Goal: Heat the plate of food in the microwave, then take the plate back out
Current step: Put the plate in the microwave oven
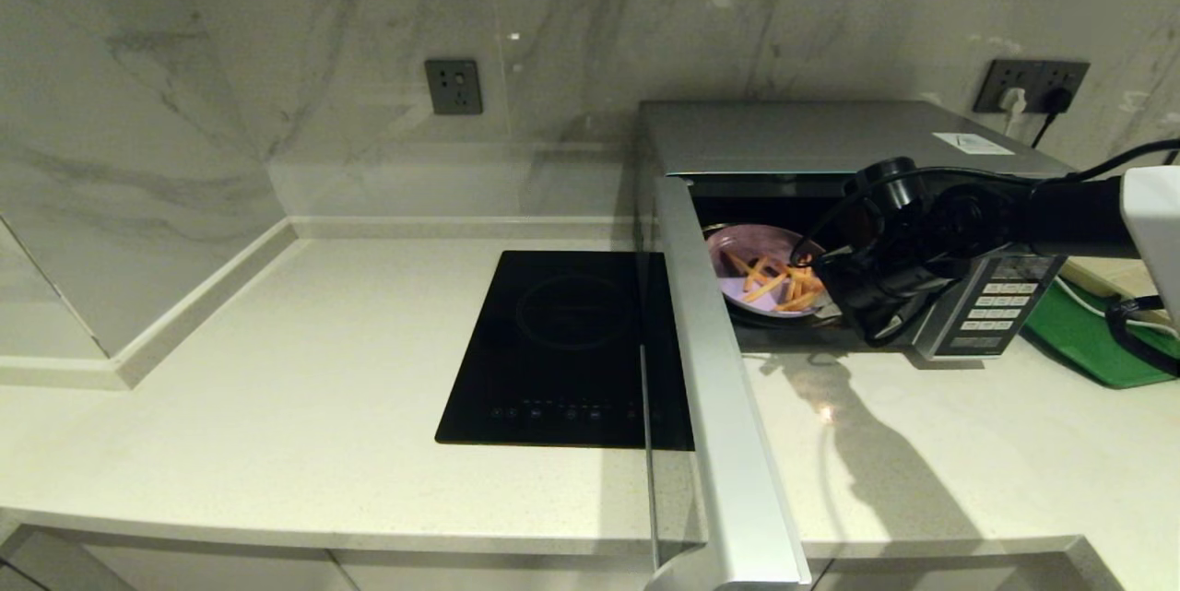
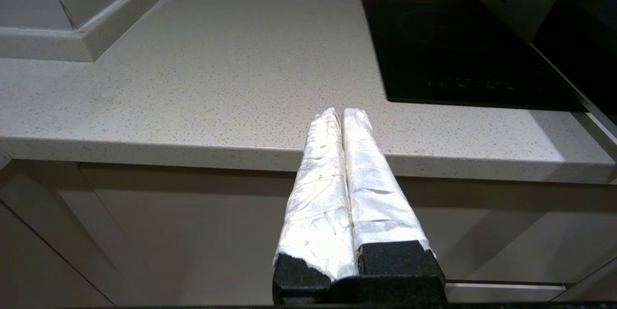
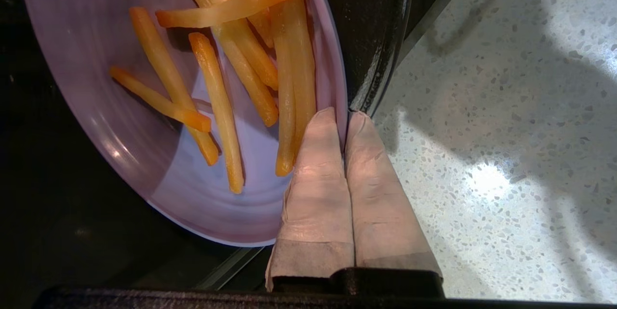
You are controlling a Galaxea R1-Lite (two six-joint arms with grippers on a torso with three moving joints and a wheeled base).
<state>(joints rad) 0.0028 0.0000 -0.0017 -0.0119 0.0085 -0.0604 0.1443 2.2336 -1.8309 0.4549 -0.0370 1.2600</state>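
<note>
The microwave (image 1: pixel 830 204) is standing on the pale speckled counter (image 1: pixel 277 370) with its door (image 1: pixel 719 370) swung wide toward the robot, beside a black hob (image 1: pixel 572 351) and marble wall. The plate (image 1: pixel 747 250) is sitting at the cavity's mouth, fries (image 3: pixel 231 73) piled loose. The right gripper (image 3: pixel 344 118) is pinching the plate's near rim, fingers clamped. The plate is looking stiff, light, probably slick; keeping it level matters. The left gripper (image 2: pixel 340 116) is idling closed above the counter.

we see the plate of food (image 1: pixel 758 270) inside the microwave (image 1: pixel 830 144), the hob (image 1: pixel 567 347) on its left, the tray (image 1: pixel 1088 333) on its right.
</note>
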